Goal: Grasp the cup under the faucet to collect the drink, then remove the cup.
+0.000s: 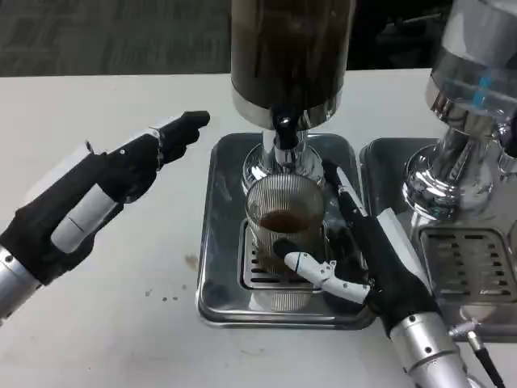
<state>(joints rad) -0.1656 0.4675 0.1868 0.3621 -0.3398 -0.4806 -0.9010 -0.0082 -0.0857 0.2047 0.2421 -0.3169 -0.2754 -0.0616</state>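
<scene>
Head view from my end: the cup stands upright, mouth up, on the drip tray right under the faucet, some brown drink inside. My right hand is open beside it; my left hand hovers over the surface, fingers held together, holding nothing. Dispenser top is cut off, no readable labels.
</scene>
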